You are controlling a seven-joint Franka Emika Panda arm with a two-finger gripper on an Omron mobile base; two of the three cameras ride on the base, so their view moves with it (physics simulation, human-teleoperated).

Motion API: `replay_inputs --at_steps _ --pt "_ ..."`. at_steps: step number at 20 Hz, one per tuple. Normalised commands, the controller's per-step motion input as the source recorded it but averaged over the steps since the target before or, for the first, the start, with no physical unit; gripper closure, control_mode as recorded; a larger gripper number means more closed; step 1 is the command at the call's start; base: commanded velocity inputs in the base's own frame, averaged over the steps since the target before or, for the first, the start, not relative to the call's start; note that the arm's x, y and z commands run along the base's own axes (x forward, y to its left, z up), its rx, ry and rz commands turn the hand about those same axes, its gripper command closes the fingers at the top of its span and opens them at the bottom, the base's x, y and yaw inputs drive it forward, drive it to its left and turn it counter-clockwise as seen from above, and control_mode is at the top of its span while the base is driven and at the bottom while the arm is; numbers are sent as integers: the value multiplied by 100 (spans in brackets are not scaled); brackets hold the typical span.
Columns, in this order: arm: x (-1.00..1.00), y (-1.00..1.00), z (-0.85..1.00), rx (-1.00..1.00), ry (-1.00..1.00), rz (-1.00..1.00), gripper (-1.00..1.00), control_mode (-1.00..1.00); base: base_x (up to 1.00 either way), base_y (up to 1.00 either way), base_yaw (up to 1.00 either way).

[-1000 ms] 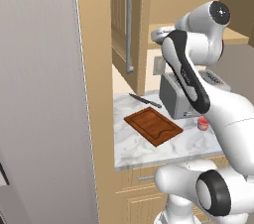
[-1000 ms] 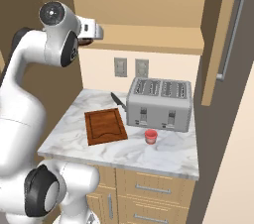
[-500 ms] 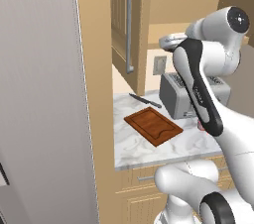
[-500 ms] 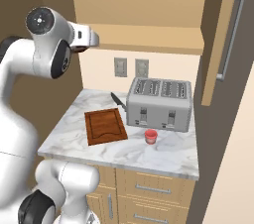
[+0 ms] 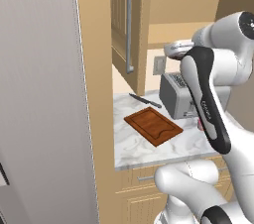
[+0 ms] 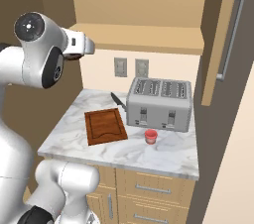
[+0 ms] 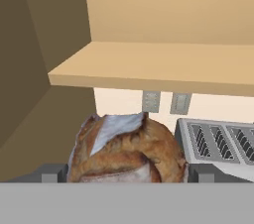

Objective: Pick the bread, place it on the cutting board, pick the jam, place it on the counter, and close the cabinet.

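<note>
The bread (image 7: 126,151), a crusty brown loaf, sits between my gripper's (image 7: 129,173) fingertips and hangs in the air below the cabinet's shelf (image 7: 163,67); the jaws stand wide, closed on its sides. My hand (image 6: 82,45) is high at the left, above the counter (image 6: 171,151). The reddish-brown cutting board (image 6: 105,126) lies bare on the counter's left part. The red jam (image 6: 151,136) stands on the counter in front of the toaster. The cabinet door (image 6: 225,34) hangs open at the right; in the left base view this door (image 5: 121,20) is seen at a slant.
A silver toaster (image 6: 159,104) stands at the back of the counter, and a dark knife (image 6: 118,101) lies between it and the board. A tall grey panel (image 5: 39,94) walls off the left side. Drawers (image 6: 149,188) sit below the worktop.
The arm's elbow and upper links have swung outward and slightly lower, while the hand has stayed up beside the shelf with the bread still in it. Board, jam and toaster have not moved.
</note>
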Motion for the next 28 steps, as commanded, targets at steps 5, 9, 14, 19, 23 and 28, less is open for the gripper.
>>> replay_inputs --at_steps 5,9,14,19,23,28 --pt "-16 0 -6 0 6 0 100 -100 0 0 0" --pt "-4 0 -8 0 5 0 100 -100 0 0 0" --pt "0 0 -17 0 4 0 100 -100 0 0 0" --pt "0 0 -21 -1 5 0 100 -100 0 0 0" --pt "-1 0 -25 -3 6 0 100 -100 0 0 0" --pt "0 0 -25 -5 7 0 100 -100 0 0 0"
